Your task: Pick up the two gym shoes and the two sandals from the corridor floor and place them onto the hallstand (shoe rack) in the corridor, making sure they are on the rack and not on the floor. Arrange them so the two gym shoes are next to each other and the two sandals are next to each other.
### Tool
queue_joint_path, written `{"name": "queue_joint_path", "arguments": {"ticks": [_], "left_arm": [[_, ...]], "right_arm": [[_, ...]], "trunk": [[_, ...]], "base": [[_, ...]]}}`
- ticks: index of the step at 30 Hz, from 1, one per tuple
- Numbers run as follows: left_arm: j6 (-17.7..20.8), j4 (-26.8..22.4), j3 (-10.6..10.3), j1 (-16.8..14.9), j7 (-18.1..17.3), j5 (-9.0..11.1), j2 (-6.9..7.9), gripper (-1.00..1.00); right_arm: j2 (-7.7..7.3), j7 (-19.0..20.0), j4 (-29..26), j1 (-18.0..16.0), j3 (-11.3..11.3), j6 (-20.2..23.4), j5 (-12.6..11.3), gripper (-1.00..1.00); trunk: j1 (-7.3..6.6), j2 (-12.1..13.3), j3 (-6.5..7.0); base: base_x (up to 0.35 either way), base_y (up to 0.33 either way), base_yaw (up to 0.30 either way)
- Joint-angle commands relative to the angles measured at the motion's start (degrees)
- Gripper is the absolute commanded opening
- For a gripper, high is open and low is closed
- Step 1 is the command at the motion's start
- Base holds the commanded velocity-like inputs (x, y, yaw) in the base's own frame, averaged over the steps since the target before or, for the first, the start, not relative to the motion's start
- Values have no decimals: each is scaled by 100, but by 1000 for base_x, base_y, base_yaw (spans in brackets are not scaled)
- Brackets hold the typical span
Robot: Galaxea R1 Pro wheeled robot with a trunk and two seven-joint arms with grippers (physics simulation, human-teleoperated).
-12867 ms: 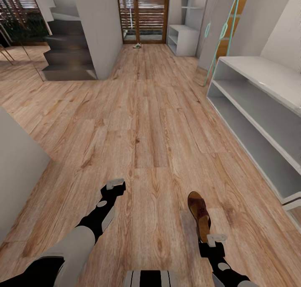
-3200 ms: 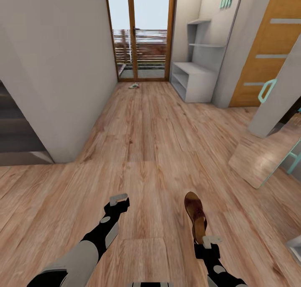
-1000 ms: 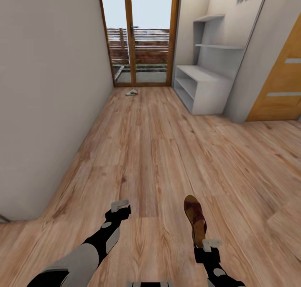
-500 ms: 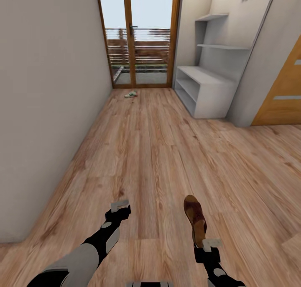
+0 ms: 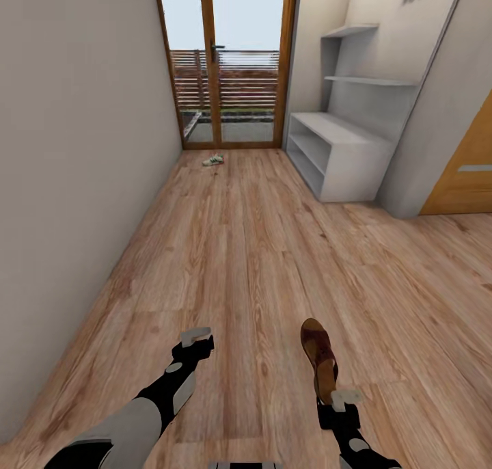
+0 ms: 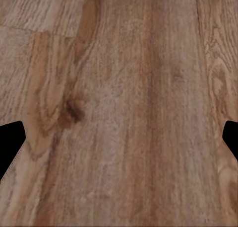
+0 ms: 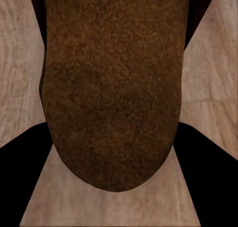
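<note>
In the head view my right gripper (image 5: 336, 395) is shut on the heel end of a brown sandal (image 5: 317, 354), which sticks out forward above the corridor floor (image 5: 246, 250). The right wrist view shows the sandal's brown sole (image 7: 111, 88) between the dark fingers (image 7: 20, 187). My left gripper (image 5: 195, 338) is open and holds nothing, with plank floor between its fingertips (image 6: 10, 145). One white gym shoe with green stripes (image 5: 213, 160) lies far ahead near the glass door. The white-grey hallstand (image 5: 342, 175), with a bench top and floating shelves, stands ahead on the right.
A plain wall (image 5: 75, 148) runs along the left side of the corridor. A wood-framed glass door (image 5: 229, 59) closes the far end. An orange door (image 5: 468, 175) is at the right edge beyond a grey wall corner (image 5: 424, 113). Open floor stretches ahead.
The whole view has shifted as the camera moved forward down the corridor, so the door, gym shoe and hallstand look nearer. Both arms keep their pose and the sandal stays held.
</note>
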Motion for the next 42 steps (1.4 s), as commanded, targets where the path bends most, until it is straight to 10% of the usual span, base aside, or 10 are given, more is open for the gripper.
{"name": "queue_joint_path", "arguments": {"ticks": [1,42], "left_arm": [[-22,7,26,-3,-8,35,-3,100],[236,5,46,-3,-16,27,7,100]], "right_arm": [[1,-44,5,-4,2,-8,54,-100],[1,-44,13,-4,3,16,63,-100]], "trunk": [[3,-2,3],[3,-2,61]], "base": [[350,0,0],[350,0,0]]}}
